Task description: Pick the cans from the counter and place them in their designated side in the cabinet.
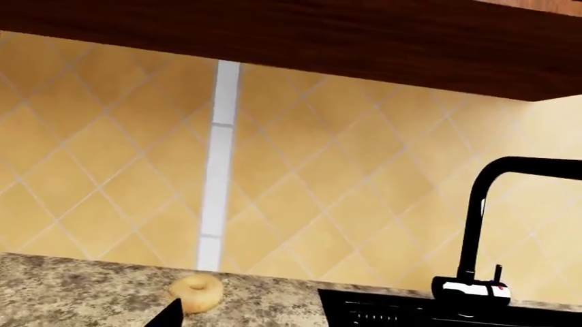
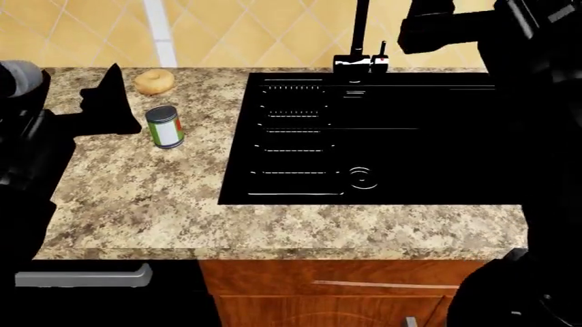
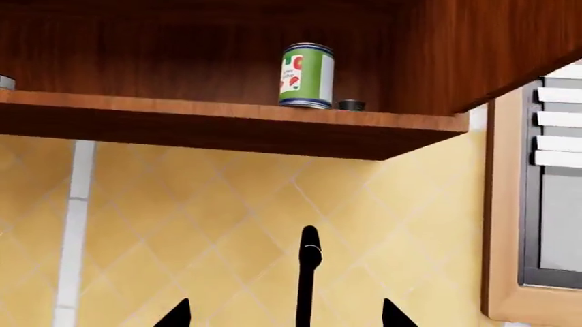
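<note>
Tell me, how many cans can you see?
2. One can stands upright on the counter, near the bagel. The other can stands on the cabinet shelf. More might be hidden deeper in the cabinet.

My left gripper [image 2: 105,92] hangs low near the table's back-left corner; my right gripper [image 3: 283,315] is raised, jaws parted and empty.

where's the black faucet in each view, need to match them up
Head view: faucet at top centre, behind the sink.
Left wrist view: faucet at the right edge, above the sink.
Right wrist view: its spout rises at bottom centre.
Shared landmark: the yellow diamond-tiled wall behind it.
</note>
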